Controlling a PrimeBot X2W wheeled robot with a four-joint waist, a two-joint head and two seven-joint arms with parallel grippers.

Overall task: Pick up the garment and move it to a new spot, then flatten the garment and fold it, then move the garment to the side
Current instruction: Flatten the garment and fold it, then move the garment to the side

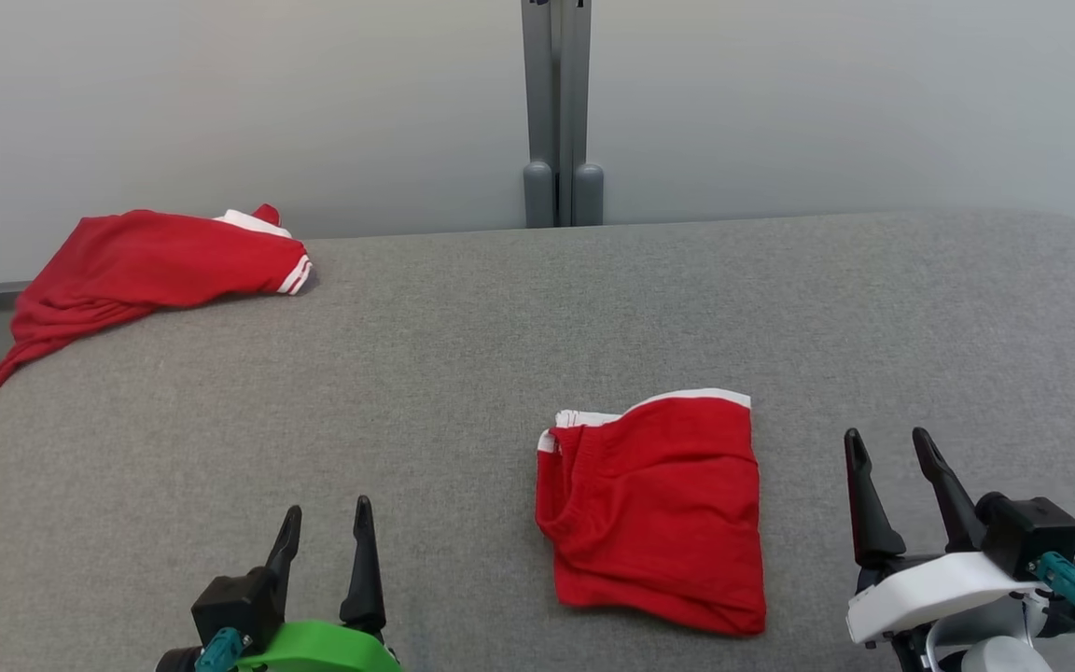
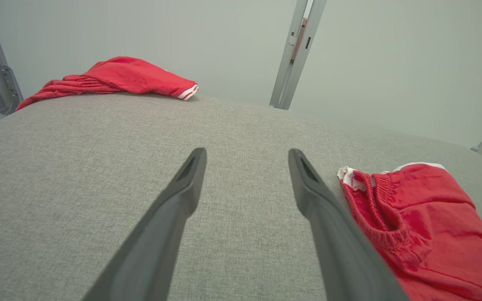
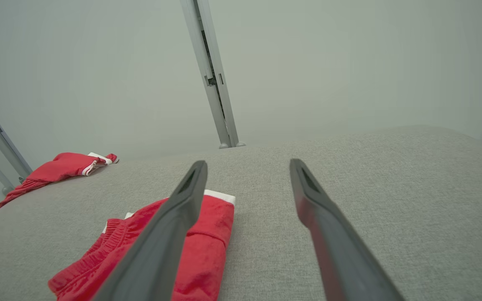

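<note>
two red garments on the table, and the one that matters sits nearest the robot: a pair of red shorts (image 1: pixel 654 509) with white trim, lying in a compact folded block just right of centre, elastic waistband on the left edge, white hem at the far side. it looks folded already, so my read is the folding is done and the move to the side is what's left.

left gripper (image 1: pixel 328 507) hangs low at the near edge, well to the left of the shorts, fingers spread wide, nothing between them. right gripper (image 1: pixel 886 434) sits near the shorts' right edge, spread just as wide, also empty. one claw on each flank, neither touching cloth. that reads like a bracketing stance, ready to pinch an edge and carry the block without spilling the fold.

out at the far left corner, a second red garment (image 1: pixel 146 261) with white-striped cuffs lies rumpled, one end drooping over the table edge. it's well apart from the action, parked there or waiting its turn, can't tell which.

underneath it all, a grey woven fabric tabletop (image 1: pixel 500 317) with rounded corners, soft-looking, probably enough grip to keep a fold in place. behind, a plain pale wall (image 1: pixel 220 93) split by a grey metal post (image 1: pixel 556 93).
</note>
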